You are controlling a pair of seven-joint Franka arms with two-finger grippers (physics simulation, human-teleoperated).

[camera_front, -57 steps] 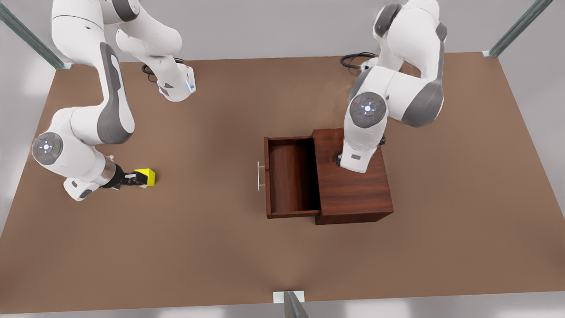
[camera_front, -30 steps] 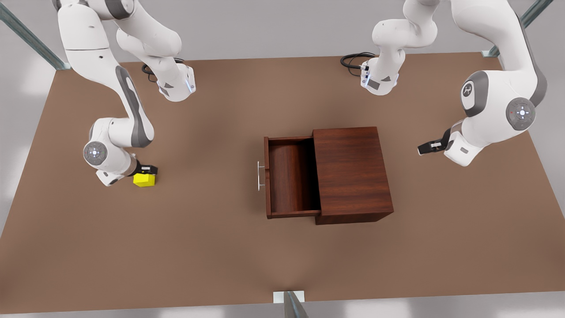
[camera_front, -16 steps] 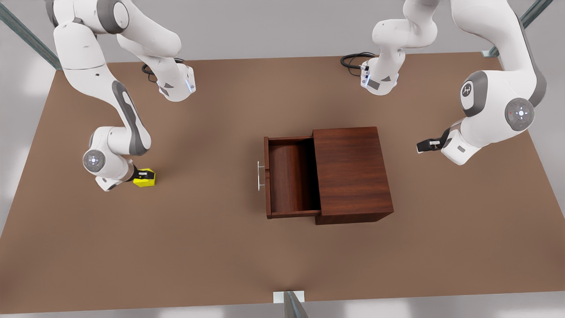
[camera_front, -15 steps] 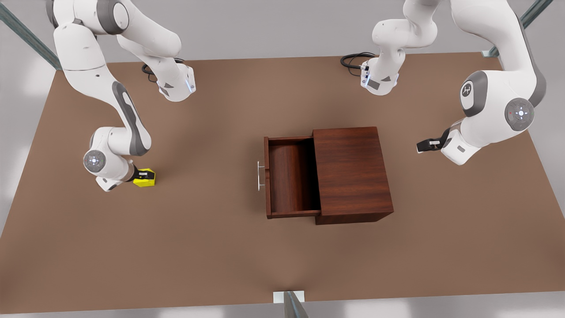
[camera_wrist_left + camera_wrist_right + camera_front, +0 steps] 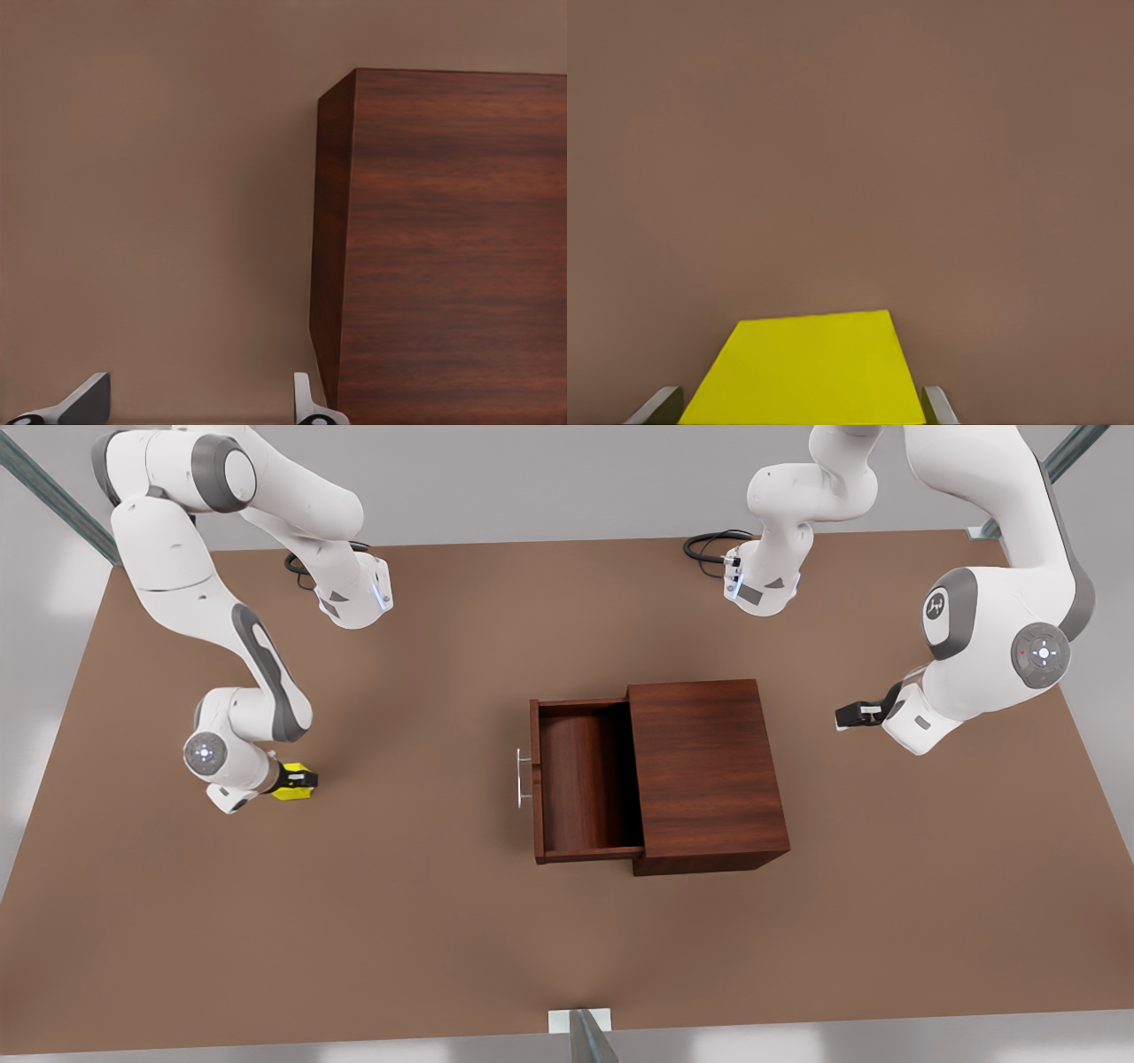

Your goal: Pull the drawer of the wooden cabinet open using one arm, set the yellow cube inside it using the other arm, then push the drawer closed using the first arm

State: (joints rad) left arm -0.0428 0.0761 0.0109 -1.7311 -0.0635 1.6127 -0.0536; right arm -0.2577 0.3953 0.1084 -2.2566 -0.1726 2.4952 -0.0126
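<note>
1. The drawer [image 5: 589, 779] is sitting pulled well out of the wooden cabinet [image 5: 709, 775] at the centre of the front view, its silver handle [image 5: 523, 778] pointing toward the frame's left and its inside bare. So the opening step looks done, and the cube step is the one in hand.

2. At the left of the front view, the right gripper [image 5: 297, 781] is reaching down to the yellow cube [image 5: 294, 788], which is sitting on the tabletop [image 5: 425, 921], well apart from the drawer.

3. In the right wrist view the yellow cube [image 5: 806, 367] is lying squarely between the two fingertips [image 5: 656, 405], one on each side. They are flanking it closely, but whether they are actually pressing its faces cannot be told.

4. The left gripper [image 5: 849, 715] is waiting at the right of the front view, beyond the back of the cabinet. In its wrist view the fingertips [image 5: 84, 398] are standing apart with nothing between them, and the wooden cabinet [image 5: 443, 248] is rising ahead.

5. The next move, as a judgement: a firm squeeze on the cube, a lift clear of the tabletop, then a carry across toward the frame's centre and a release over the open drawer.

6. The lift needs to clear the drawer's front panel. After that, the left arm has the push shut to do.
</note>
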